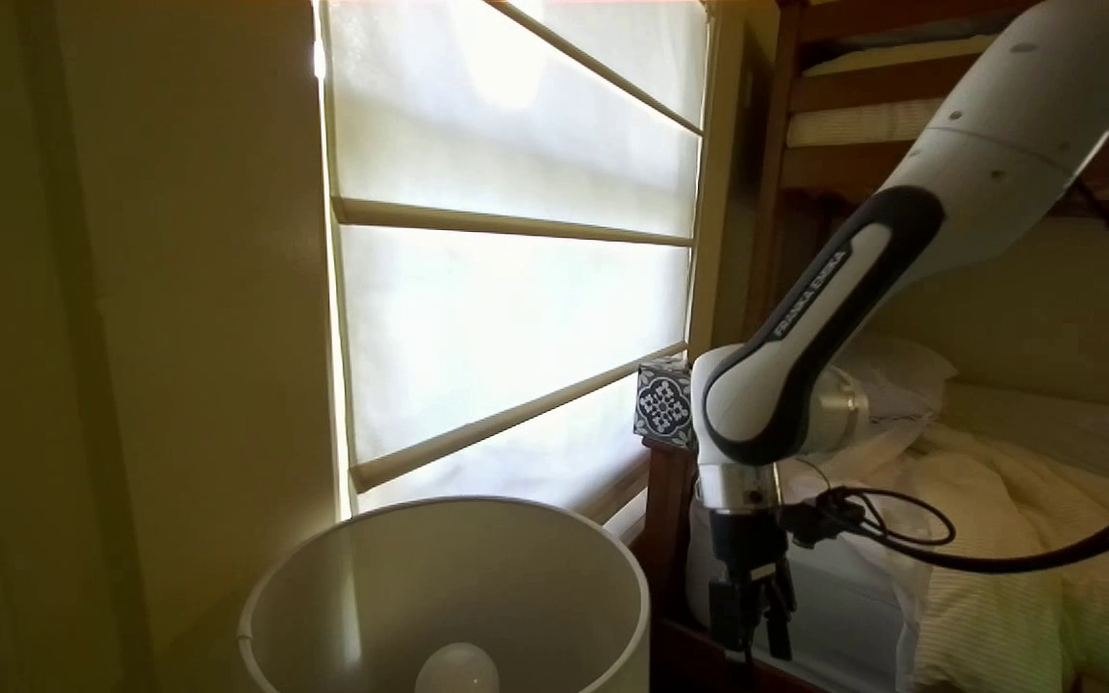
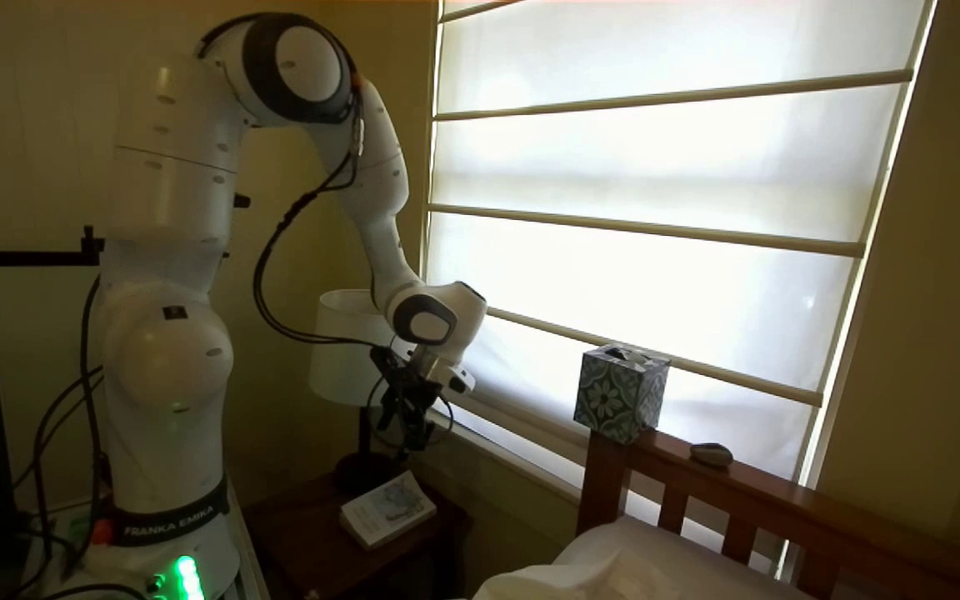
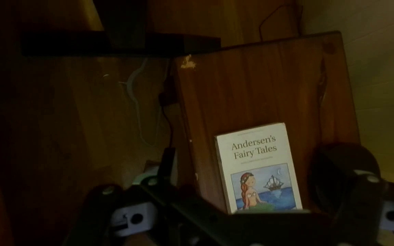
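My gripper [image 3: 262, 167] stands open in the wrist view, its dark fingers [image 3: 167, 164] far apart with nothing held between them. Below it a white paperback titled "Andersen's Fairy Tales" [image 3: 258, 147] lies flat on a wooden nightstand [image 3: 262, 89]; the gripper body hides the book's lower edge. In an exterior view the gripper [image 2: 415, 437] hangs above the book [image 2: 388, 510], pointing down and apart from it. A table lamp with a white shade [image 2: 342, 350] stands close by on the nightstand. The gripper [image 1: 755, 630] also shows beside the bed in an exterior view.
A patterned tissue box [image 2: 622, 396] sits on the headboard post [image 2: 605, 483], with a small stone-like object [image 2: 711, 454] along the rail. The lampshade [image 1: 554, 568] fills the foreground in an exterior view. A blind [image 2: 638, 275] covers the window. Cables hang off the arm.
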Available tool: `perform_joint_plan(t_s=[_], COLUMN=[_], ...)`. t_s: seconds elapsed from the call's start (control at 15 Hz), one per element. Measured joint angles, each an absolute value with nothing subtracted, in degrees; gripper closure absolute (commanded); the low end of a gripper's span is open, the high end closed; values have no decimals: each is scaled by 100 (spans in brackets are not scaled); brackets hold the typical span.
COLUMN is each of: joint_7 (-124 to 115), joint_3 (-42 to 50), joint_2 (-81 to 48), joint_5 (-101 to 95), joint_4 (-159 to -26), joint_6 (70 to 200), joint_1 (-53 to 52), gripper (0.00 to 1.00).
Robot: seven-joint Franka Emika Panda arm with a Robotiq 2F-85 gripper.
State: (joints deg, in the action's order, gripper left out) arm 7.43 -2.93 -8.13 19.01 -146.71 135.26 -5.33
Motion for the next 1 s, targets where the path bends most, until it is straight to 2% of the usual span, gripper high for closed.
perform_joint_plan(t_s=[0.4, 0.67, 1.0], joint_7=[827, 827, 845], joint_3=[-581, -588, -603], joint_2=[-2861, -3234, -3418], joint_5=[2000, 1999, 1982], joint_4=[-13473, -13159, -13344], joint_6=[13267, 13171, 15228], joint_1=[-495, -463, -560], gripper=[0, 0, 0])
